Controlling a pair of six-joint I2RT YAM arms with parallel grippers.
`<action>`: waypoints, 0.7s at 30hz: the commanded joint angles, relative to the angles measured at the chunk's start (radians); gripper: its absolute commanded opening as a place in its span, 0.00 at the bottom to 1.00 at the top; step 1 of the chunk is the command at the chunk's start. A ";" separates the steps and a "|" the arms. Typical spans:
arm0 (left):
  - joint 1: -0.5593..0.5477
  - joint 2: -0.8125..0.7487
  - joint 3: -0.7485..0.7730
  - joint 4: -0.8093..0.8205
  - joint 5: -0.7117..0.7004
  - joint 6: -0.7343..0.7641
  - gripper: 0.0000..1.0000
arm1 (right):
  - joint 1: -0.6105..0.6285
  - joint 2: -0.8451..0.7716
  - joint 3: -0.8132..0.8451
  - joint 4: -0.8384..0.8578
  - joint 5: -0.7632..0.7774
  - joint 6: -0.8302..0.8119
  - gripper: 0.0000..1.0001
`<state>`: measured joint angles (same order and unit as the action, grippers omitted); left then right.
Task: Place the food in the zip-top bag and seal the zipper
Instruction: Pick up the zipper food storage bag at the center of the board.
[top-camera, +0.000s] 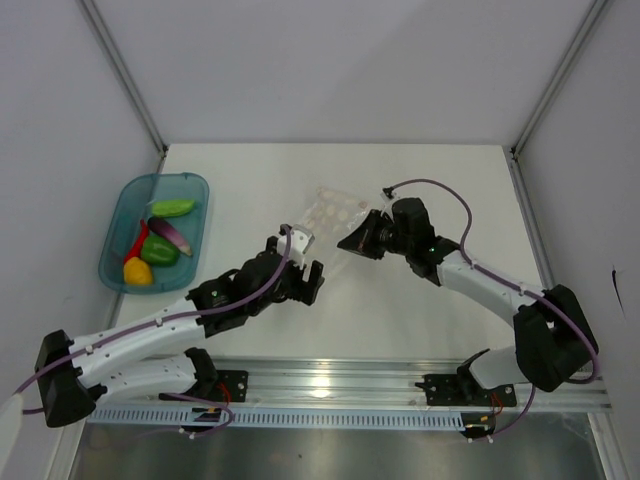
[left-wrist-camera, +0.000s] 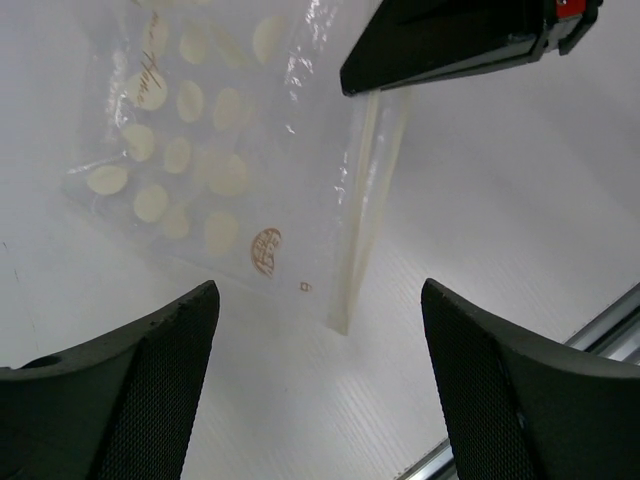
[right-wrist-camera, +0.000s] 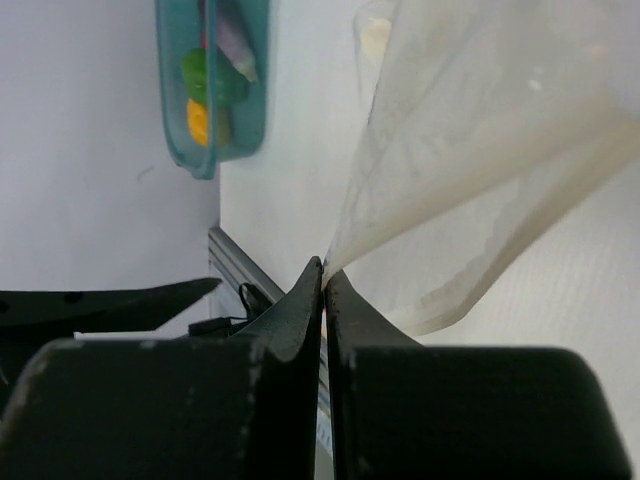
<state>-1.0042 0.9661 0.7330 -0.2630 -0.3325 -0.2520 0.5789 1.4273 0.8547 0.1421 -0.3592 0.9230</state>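
The zip-top bag (top-camera: 335, 208), clear with white dots, lies mid-table. My right gripper (top-camera: 347, 243) is shut on its near edge, and in the right wrist view the jaws (right-wrist-camera: 325, 275) pinch the plastic (right-wrist-camera: 470, 150), which lifts away from them. The left wrist view shows the bag (left-wrist-camera: 200, 150) with the zipper (left-wrist-camera: 362, 210) along its right edge. My left gripper (left-wrist-camera: 320, 385) is open just short of the bag with nothing between its fingers; in the top view the left gripper (top-camera: 303, 262) is to the bag's lower left. The food (top-camera: 160, 240) lies in a teal tray.
The teal tray (top-camera: 120, 215) stands at the table's left edge and shows again as a tray (right-wrist-camera: 258, 110) in the right wrist view. The right gripper's fingers (left-wrist-camera: 450, 40) cross the top of the left wrist view. A metal rail (top-camera: 330, 385) runs along the near edge.
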 joint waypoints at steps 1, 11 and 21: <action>-0.014 0.005 0.062 0.038 -0.040 0.026 0.83 | 0.002 -0.067 0.056 -0.284 0.002 -0.041 0.00; -0.083 0.068 0.114 0.044 -0.086 0.020 0.79 | 0.061 -0.185 0.090 -0.413 0.075 0.037 0.00; -0.128 0.108 0.118 0.082 -0.063 0.010 0.80 | 0.121 -0.211 0.116 -0.463 0.158 0.102 0.00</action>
<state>-1.1137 1.0710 0.8104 -0.2379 -0.3897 -0.2379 0.6876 1.2491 0.9260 -0.2943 -0.2508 0.9920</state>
